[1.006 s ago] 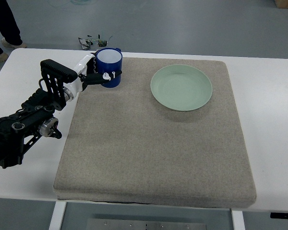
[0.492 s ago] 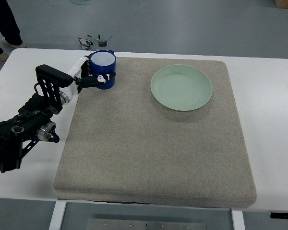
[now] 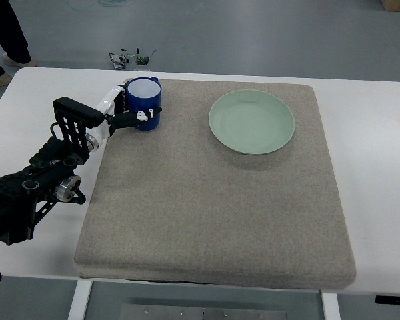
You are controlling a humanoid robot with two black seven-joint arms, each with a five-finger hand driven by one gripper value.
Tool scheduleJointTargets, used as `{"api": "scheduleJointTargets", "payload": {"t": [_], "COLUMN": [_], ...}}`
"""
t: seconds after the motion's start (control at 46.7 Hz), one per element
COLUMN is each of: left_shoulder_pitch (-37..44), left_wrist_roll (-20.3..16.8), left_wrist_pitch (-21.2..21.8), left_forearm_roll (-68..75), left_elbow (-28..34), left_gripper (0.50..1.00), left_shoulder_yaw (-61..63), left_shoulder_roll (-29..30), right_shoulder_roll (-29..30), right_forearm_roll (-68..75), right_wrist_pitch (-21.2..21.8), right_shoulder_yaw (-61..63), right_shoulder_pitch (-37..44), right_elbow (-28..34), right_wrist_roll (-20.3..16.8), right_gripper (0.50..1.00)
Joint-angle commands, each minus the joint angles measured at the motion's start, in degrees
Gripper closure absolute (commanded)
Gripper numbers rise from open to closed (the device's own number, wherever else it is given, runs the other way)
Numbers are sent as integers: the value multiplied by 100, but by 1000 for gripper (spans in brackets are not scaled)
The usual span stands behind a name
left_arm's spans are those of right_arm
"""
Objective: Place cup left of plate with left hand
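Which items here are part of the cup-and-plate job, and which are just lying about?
Part of the job:
- blue cup, upright near the mat's far left corner, held by the left hand
- green plate, to the cup's right
- grey mat under both

Lying about:
- small tangle of dark objects at the table's far edge
- a person's legs at the top left

The left arm (image 3: 37, 180) is showing as a black, open-framed build, links and brackets bolted together with a round silver joint cap gleaming near its lower part. A black ribbed block is sitting at the wrist, and a white shell is covering the left hand (image 3: 120, 110) behind it. The fingers (image 3: 130, 118) are looking black, with small white marks. Top left, a person's dark trousers (image 3: 7, 30) and pale shoes are showing.
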Motion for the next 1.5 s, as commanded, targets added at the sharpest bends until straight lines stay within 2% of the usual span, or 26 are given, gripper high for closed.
{"api": "scheduleJointTargets", "payload": {"t": [0.0,0.086,0.128,0.3,0.364,0.621,0.706,1.07,1.22,1.477], "left_shoulder_pitch": [1,1,1,1,1,10,10,10,19,2], "left_wrist_roll": [0,0,0,0,0,0,0,0,0,0], "left_wrist_pitch": [-1,-1,-1,-1,-1,-1,-1,-1,-9,-80], "left_forearm_roll": [1,1,1,1,-8,1,-8,-95,-95,-148], "left_elbow": [0,0,0,0,0,-9,-9,-70,-79,-79], "left_gripper": [739,718,677,649,617,611,542,534,508,506], "left_shoulder_yaw": [0,0,0,0,0,0,-9,-176,-431,-747], "left_shoulder_roll": [-1,-1,-1,-1,-1,-44,-36,35,96,289], "right_shoulder_roll": [0,0,0,0,0,0,0,0,0,0], "right_forearm_roll": [3,3,-6,3,3,-6,-6,3,3,3], "right_wrist_pitch": [0,0,0,0,0,0,0,0,0,0], "right_shoulder_yaw": [7,7,-2,7,-2,7,-2,-2,7,-2], "right_shoulder_pitch": [1,1,1,-8,-8,1,1,1,1,1], "right_elbow": [6,-3,-3,-3,6,-3,-3,-3,6,-3], "right_wrist_roll": [-1,-1,-1,-1,-1,-1,-1,-1,-1,-1], "right_gripper": [566,566,566,566,566,566,566,566,566,566]}}
